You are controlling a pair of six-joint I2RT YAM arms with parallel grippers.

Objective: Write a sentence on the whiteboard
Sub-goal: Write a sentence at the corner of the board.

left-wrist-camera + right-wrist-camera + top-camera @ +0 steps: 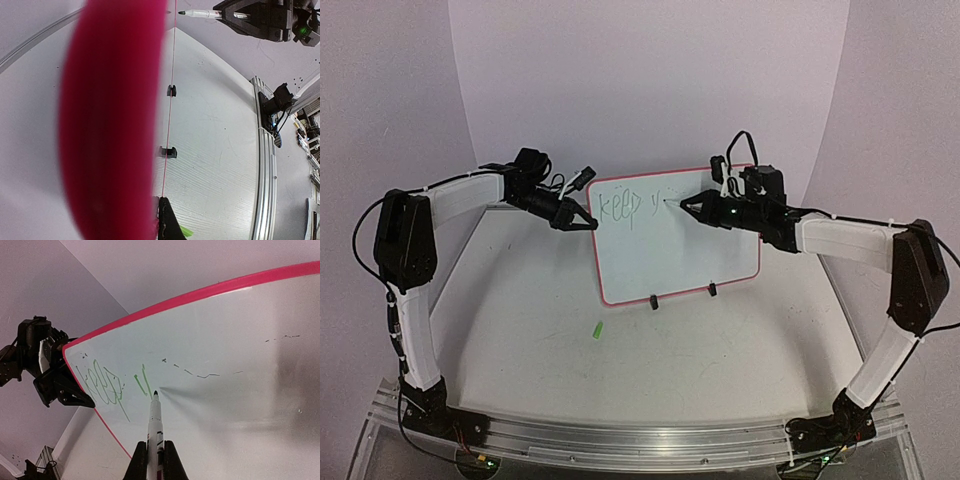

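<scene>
On the middle of the table (520,340) stands the whiteboard (685,250), upright on its two black clip feet (653,300), face toward the arms and leaning back a little. The left claw (582,222) is clamped on the board's upper left edge, its wrist view filled by the blurred pink rim. The right claw (688,205) is closed round a marker (154,415), whose tip sits at the board just right of the green writing (112,385), which reads "keep y". Whether the tip is touching or just off the surface cannot be told. A small green cap (597,329) lies on the table in front of the board, apart from it.

The sentence looks barely begun, with the second word in hand. To do it well, I judge the left claw should hold firm so the board does not rock on its feet. The marker should press lightly and squarely. Strokes should be short, lifting clear between letters. The line should run level toward the free space at right.
</scene>
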